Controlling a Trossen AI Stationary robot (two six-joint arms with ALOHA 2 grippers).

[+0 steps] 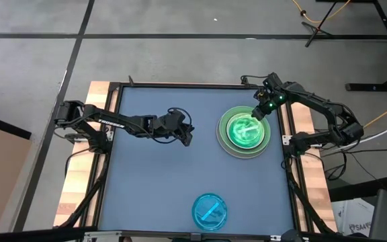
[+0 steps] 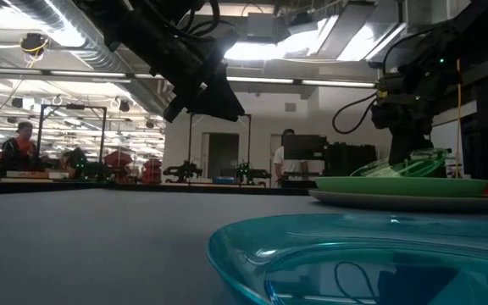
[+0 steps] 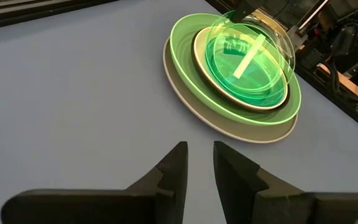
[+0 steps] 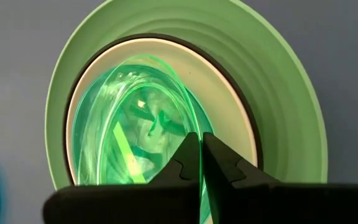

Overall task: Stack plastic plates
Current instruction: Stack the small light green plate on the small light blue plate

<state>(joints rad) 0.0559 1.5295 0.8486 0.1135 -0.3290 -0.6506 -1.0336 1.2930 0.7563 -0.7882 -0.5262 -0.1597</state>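
Note:
A stack of plates sits right of the table's middle: a large grey plate at the bottom, a light green one, a dark rim, a white plate, a translucent teal plate and a translucent green plate on top. My right gripper is shut on that top plate at the stack's far right side. A translucent blue plate lies flat near the near edge. My left gripper hovers above mid-table, slightly open and holding nothing. My right gripper pinches the translucent green plate's rim at its far right side between the two fingers, coming from above and slanting down. The plate is tilted: the held side is raised, and the opposite edge is over the translucent teal plate in the white plate of the stack.
The blue-grey tabletop is bare between the stack and the blue plate and to the left. A black frame and wooden boards border it. People and equipment show in the room behind.

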